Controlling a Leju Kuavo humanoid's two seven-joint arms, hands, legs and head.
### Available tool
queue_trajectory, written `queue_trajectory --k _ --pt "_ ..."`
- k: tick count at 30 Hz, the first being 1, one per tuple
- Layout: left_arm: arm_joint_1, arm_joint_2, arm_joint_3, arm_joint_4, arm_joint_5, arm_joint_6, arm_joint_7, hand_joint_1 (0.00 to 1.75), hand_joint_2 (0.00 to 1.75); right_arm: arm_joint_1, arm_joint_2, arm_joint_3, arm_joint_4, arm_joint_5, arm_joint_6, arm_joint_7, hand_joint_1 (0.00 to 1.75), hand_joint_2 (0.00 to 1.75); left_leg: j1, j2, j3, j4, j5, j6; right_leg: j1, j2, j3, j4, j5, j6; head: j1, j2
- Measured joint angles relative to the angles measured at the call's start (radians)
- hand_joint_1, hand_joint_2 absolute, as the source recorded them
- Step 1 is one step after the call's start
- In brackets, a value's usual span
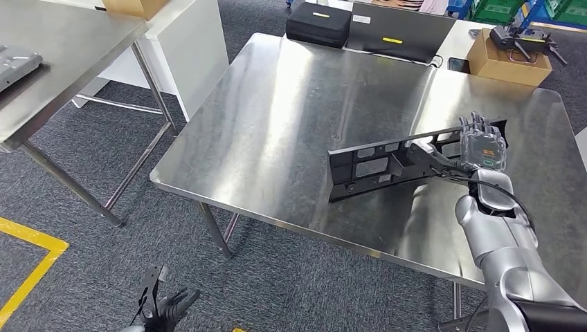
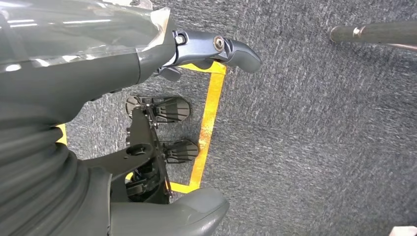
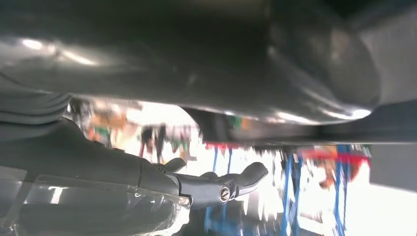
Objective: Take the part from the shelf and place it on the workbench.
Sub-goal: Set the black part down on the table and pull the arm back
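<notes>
The part (image 1: 387,162) is a long black plastic panel with cut-outs. It stands on its long edge over the right half of the steel workbench (image 1: 277,104), its lower left end at or just above the surface. My right hand (image 1: 481,145) grips its right end, fingers wrapped over the top edge. Seen from the right wrist, the right hand (image 3: 147,182) is dark against a blurred bright background. My left hand (image 1: 166,308) hangs low beside the workbench's front left corner, above the carpet. In the left wrist view the left hand (image 2: 88,64) holds nothing, thumb and fingers apart.
A second steel table (image 1: 69,55) stands at the left with a grey part (image 1: 14,62) on it. Behind the workbench are a black case (image 1: 318,24), a dark panel (image 1: 401,31) and a cardboard box (image 1: 505,62). Yellow tape (image 1: 31,270) marks the carpet.
</notes>
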State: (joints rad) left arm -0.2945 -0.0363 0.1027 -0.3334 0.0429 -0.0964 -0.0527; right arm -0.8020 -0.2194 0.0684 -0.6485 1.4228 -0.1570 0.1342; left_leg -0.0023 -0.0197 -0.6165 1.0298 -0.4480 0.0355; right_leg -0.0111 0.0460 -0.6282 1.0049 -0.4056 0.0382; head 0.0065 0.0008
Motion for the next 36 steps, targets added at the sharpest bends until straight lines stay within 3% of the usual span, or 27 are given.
queue_trajectory --k 8,15,18,22,26,32,36 --pt "0.001 0.003 0.004 0.0 -0.01 0.012 0.007 0.0 1.75 -0.038 0.009 -0.046 0.051 -0.038 0.084 -0.021 0.0 0.0 0.0 0.0 0.0 0.0 0.0 0.0 0.0 0.0 0.0 0.0 0.0 0.0 0.0 0.0" --pt "0.003 0.002 0.005 0.0 -0.014 0.016 0.007 0.0 1.75 -0.047 0.009 -0.05 0.071 -0.041 0.093 -0.027 0.0 0.0 0.0 0.0 0.0 0.0 0.0 0.0 0.0 0.0 0.0 0.0 0.0 0.0 0.0 0.0" --pt "0.006 0.002 0.007 -0.001 -0.021 0.016 0.007 0.0 1.75 -0.045 0.009 -0.049 0.071 -0.034 0.054 -0.032 0.0 0.0 0.0 0.0 0.0 0.0 0.0 0.0 0.0 0.0 0.0 0.0 0.0 0.0 0.0 0.0" --pt "0.018 -0.005 0.021 -0.005 -0.027 0.016 0.0 0.0 0.0 -0.006 0.011 -0.028 -0.001 0.041 -0.162 -0.031 0.0 0.0 0.0 0.0 0.0 0.0 0.0 0.0 0.0 0.0 0.0 0.0 0.0 0.0 0.0 0.0" --pt "0.028 -0.017 0.04 -0.01 -0.031 0.028 0.006 0.0 0.0 0.109 0.025 0.002 -0.22 0.135 -0.334 -0.017 0.0 0.0 0.001 0.0 0.0 0.0 0.0 0.0 0.001 0.0 0.0 0.0 0.0 0.0 0.0 0.0" --pt "0.034 -0.024 0.053 -0.011 -0.034 0.029 0.008 0.0 0.0 0.268 0.034 0.053 -0.491 0.148 -0.391 0.009 0.0 0.0 0.002 0.0 0.0 0.0 0.0 0.0 0.002 -0.001 -0.001 0.0 -0.001 -0.001 0.0 0.0" --pt "0.036 -0.025 0.059 -0.011 -0.028 0.015 0.01 0.0 0.0 0.392 0.045 0.081 -0.663 0.119 -0.413 -0.027 0.0 0.0 0.001 -0.001 -0.001 0.001 -0.001 0.0 0.0 -0.001 0.0 -0.001 -0.001 0.0 0.0 0.0"
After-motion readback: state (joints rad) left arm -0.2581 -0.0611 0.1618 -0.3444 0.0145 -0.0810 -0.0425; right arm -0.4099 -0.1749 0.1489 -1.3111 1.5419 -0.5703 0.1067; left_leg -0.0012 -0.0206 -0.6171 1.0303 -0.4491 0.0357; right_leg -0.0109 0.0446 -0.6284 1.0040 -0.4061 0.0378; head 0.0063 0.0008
